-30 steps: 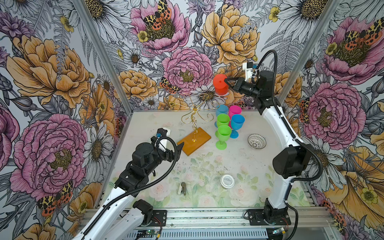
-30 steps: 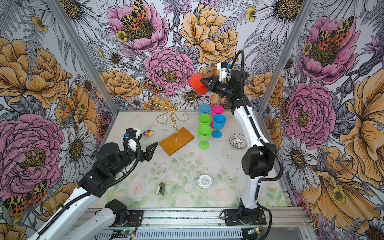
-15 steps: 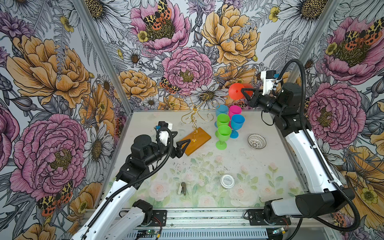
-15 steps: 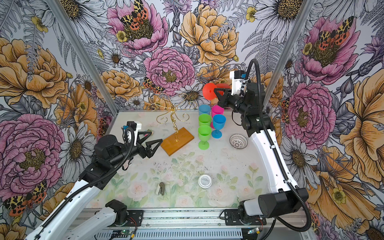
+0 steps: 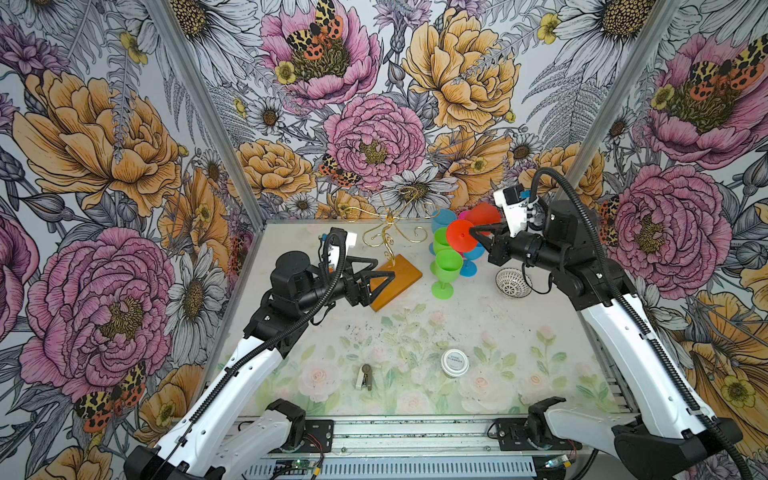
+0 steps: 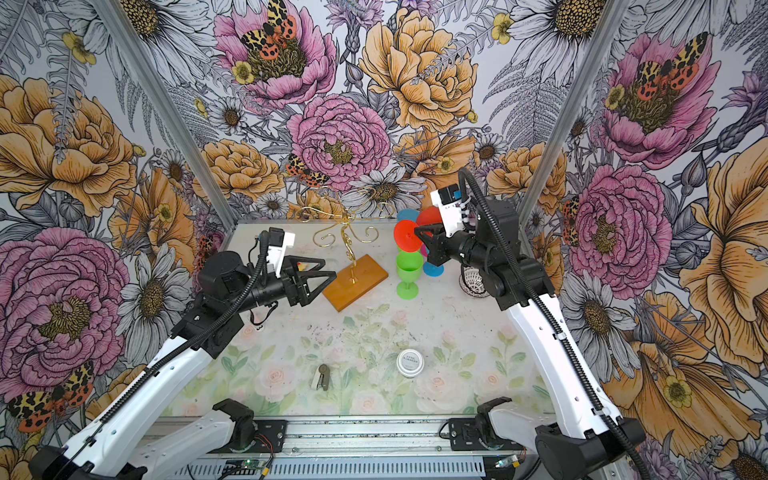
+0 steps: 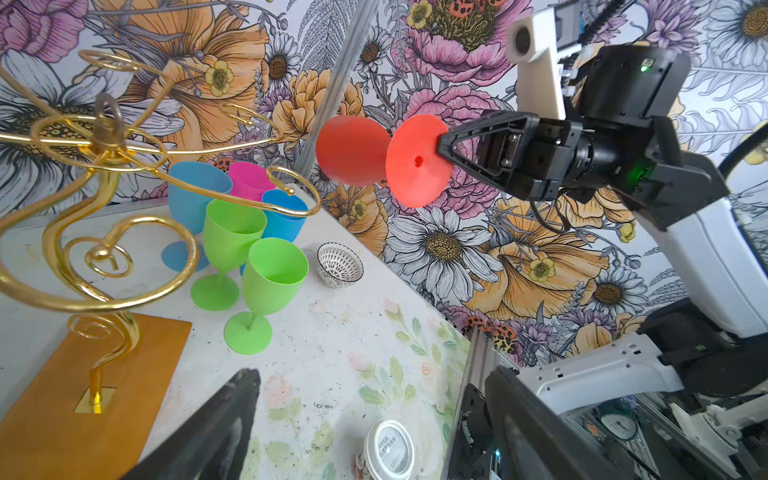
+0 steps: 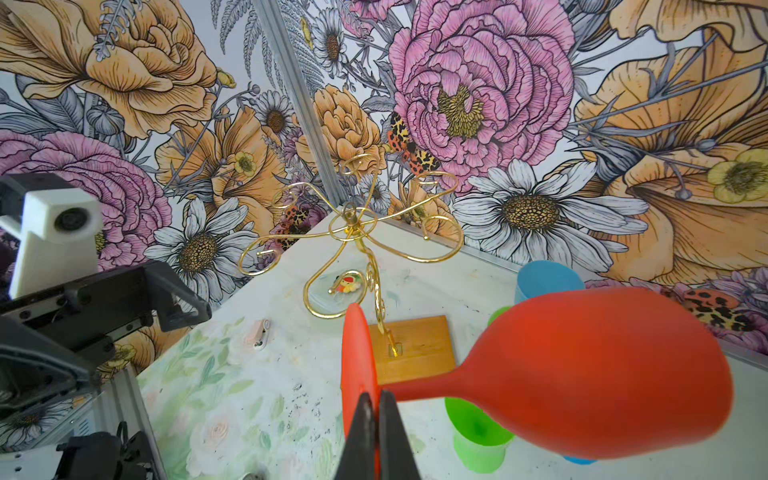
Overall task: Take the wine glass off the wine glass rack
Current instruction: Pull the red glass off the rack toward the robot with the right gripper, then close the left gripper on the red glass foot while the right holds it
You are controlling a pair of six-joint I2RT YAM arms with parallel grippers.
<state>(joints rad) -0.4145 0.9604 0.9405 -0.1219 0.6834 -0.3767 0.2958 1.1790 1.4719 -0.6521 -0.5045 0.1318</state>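
wine glass (image 7: 353,151), one red, two green glasses (image 7: 272,270), seemingly one pink glass (image 7: 245,180)

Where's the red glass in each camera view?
Top view: red glass right of centre, aloft near the back wall.
Top view: red glass just right of centre, likewise aloft.
Left wrist: red glass upper middle, against the wallpaper.
Right wrist: red glass lower right, large.
Shared landmark: gold rack.

I count one red glass (image 7: 353,151), two green glasses (image 7: 274,270) (image 7: 232,232), two blue glasses (image 7: 195,191) (image 7: 282,226), one pink glass (image 7: 247,180); also one wine glass rack (image 7: 54,415), one bowl (image 7: 340,266), one tin (image 7: 388,446).
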